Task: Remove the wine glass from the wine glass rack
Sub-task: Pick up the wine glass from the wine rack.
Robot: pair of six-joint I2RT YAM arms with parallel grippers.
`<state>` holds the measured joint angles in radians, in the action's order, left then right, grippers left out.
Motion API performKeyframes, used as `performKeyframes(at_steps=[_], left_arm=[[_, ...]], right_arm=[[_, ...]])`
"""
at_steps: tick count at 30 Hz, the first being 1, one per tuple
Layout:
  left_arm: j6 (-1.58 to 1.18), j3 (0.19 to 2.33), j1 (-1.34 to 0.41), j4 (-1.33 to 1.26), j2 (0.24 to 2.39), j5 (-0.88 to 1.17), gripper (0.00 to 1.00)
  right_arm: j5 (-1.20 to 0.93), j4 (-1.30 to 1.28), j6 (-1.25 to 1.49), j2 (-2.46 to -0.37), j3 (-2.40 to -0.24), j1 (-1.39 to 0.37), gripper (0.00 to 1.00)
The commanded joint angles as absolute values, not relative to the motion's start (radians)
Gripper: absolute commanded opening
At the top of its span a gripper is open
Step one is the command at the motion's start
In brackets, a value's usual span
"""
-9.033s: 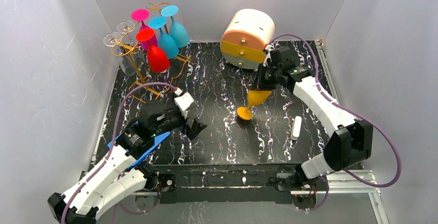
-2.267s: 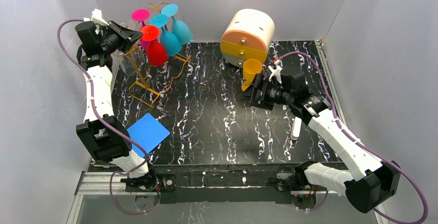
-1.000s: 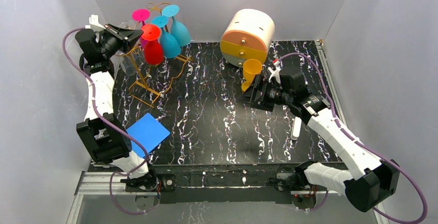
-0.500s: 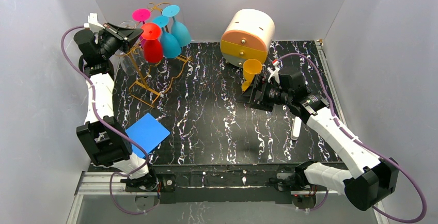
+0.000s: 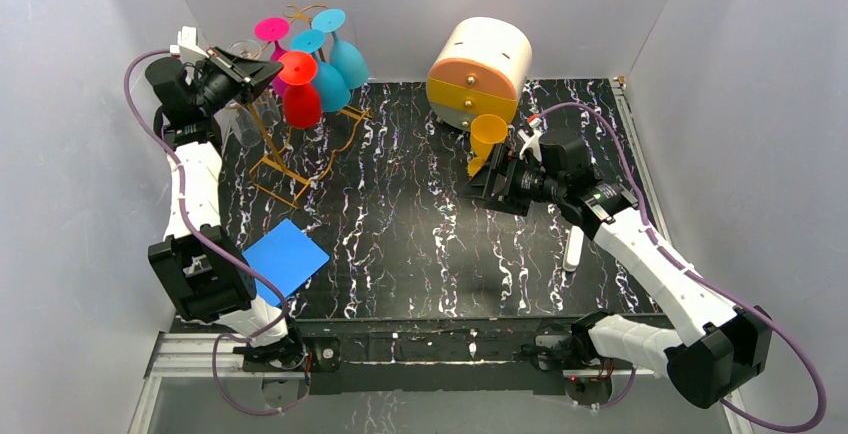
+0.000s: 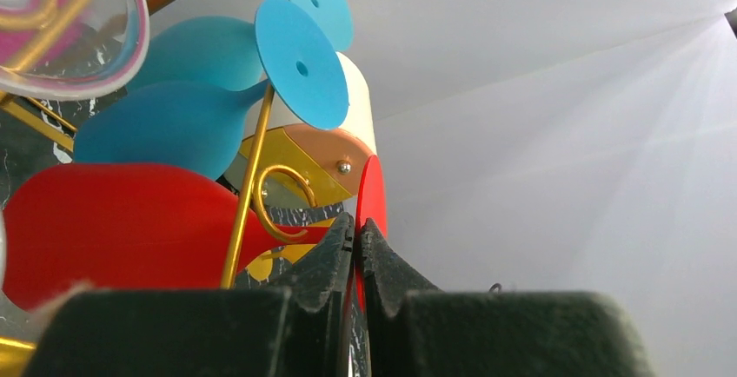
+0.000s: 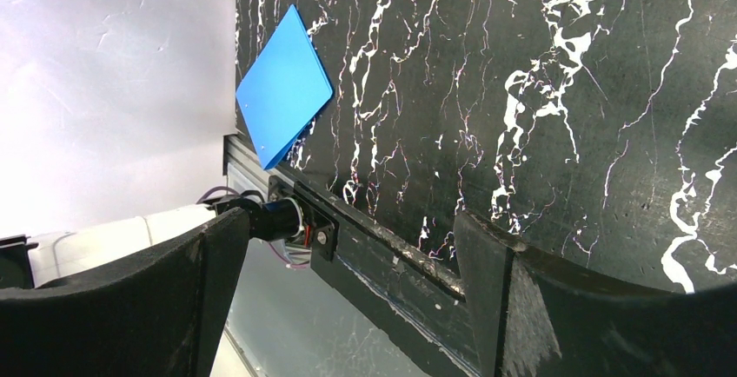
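Reaching up to the far left corner, the left arm holds its gripper (image 5: 266, 71) against the wine glass rack (image 5: 272, 146), a gold wire stand at the back left of the black marbled table (image 5: 420, 254). In the left wrist view the left gripper (image 6: 356, 231) has its jaws closed. The thin round foot of the red wine glass (image 6: 130, 221) shows edge-on right at the fingertips and appears to be pinched between them, though the angle is too tight to confirm the contact. The red wine glass (image 5: 301, 104) hangs bowl down on the rack, beside a gold hook (image 6: 287, 195). Two blue glasses (image 5: 330, 64) and a pink glass (image 5: 272, 30) hang on the same rack, and a clear glass (image 6: 69, 38) sits at the upper left of the wrist view. An orange wine glass (image 5: 487, 136) is off the rack, just in front of the round cream-and-orange drawer box (image 5: 480, 72) and just beside the right gripper (image 5: 492, 186). How it rests cannot be told. The right gripper (image 7: 348, 238) has its jaws spread wide with nothing between them, only the table surface beyond. A blue card (image 5: 286, 259) lies near the front left of the table, and a small white object (image 5: 573, 248) lies at the right, beside the right arm.
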<state>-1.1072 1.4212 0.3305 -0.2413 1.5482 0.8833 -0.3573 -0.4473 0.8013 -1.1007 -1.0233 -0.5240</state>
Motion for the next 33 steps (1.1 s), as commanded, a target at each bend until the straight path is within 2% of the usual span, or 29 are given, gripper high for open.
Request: performKeyframes(at_steps=[1,13,27,33], left_arm=[[-1.081,1.460,0.316,-0.262,1.528,0.943,0.00],[-0.987,1.499,0.310,-0.164,1.495,0.956,0.00],[-0.920,1.420,0.294,-0.132,1.369,0.971,0.00],[-0.888,1.331,0.224,-0.189,1.291,1.011,0.00]], right_arm=[[-0.351,-0.437,0.806,-1.090,-1.068,-0.522,0.95],[-0.356,-0.437,0.805,-1.095,-1.081,-0.521,0.95],[-0.398,-0.425,0.811,-1.122,-1.089,-0.521,0.95],[-0.404,-0.375,0.829,-1.125,-1.063,-0.521,0.95]])
